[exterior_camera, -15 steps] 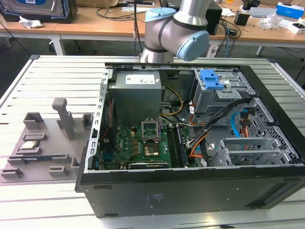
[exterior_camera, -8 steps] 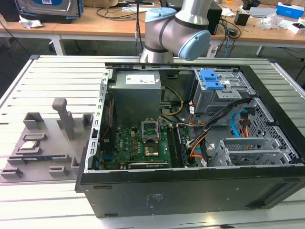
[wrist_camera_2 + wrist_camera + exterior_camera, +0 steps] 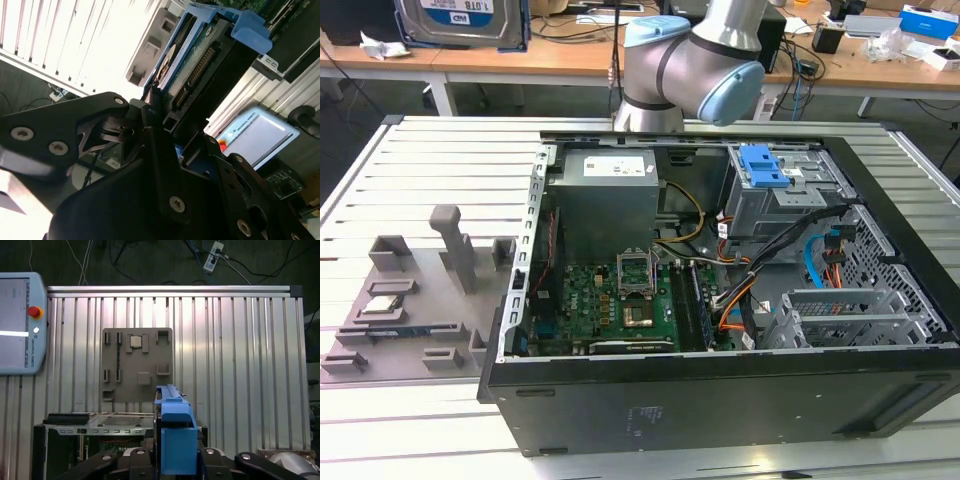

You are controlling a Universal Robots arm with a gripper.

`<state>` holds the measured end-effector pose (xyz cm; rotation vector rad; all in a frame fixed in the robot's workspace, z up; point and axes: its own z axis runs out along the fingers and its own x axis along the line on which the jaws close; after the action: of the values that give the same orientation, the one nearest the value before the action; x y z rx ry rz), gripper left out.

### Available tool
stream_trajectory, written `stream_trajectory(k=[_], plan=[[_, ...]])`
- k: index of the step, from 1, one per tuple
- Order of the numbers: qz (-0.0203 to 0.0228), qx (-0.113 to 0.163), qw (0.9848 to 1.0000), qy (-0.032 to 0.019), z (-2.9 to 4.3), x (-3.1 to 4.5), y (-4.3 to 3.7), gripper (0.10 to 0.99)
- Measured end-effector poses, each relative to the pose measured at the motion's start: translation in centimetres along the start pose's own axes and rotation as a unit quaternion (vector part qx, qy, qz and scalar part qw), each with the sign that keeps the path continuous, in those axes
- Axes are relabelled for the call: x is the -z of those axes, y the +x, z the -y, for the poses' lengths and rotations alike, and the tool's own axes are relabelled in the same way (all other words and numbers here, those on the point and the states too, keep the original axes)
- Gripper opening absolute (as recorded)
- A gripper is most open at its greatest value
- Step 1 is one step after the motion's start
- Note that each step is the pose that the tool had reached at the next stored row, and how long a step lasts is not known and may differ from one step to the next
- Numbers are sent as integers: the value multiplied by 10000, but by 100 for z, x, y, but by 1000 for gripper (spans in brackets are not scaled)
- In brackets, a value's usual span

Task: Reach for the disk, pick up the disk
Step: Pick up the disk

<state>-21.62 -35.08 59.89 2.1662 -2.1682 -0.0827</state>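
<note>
Exterior view, from its left: grey fixture tray [image 3: 410,300] lies near the table's [image 3: 420,170] left edge. The disk [image 3: 460,20] hangs aloft, clear of the table. The open computer case [image 3: 720,300] sits rightward. In the first wrist view I see the gripper [image 3: 175,462] pinching the disk by its blue-framed edge. I judge a firm, level hold essential against slipping.
</note>
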Motion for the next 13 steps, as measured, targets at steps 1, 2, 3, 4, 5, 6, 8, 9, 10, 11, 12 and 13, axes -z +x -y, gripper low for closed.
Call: stream_trajectory(k=[1, 2, 3, 4, 5, 6, 8, 9, 10, 11, 12, 13], plan=[[-2, 0, 10000, 0, 23, -17, 0, 365], [-6, 0, 10000, -1, 61, -44, -1, 365], [-5, -1, 10000, 0, 72, -47, -1, 365], [-5, -2, 10000, 0, 72, -47, -1, 365], [35, 4, 10000, 0, 74, -47, -1, 365], [153, 14, 9999, 0, 74, -47, 0, 365], [396, 36, 9992, 0, 73, -47, 7, 365], [433, 53, 9990, -1, 74, -47, 9, 365], [436, 77, 9990, -2, 74, -47, 9, 365], [428, 168, 9989, -4, 75, -47, 9, 365], [418, 271, 9988, -7, 74, -48, 9, 365], [401, 458, 9981, -12, 74, -51, 9, 365]])
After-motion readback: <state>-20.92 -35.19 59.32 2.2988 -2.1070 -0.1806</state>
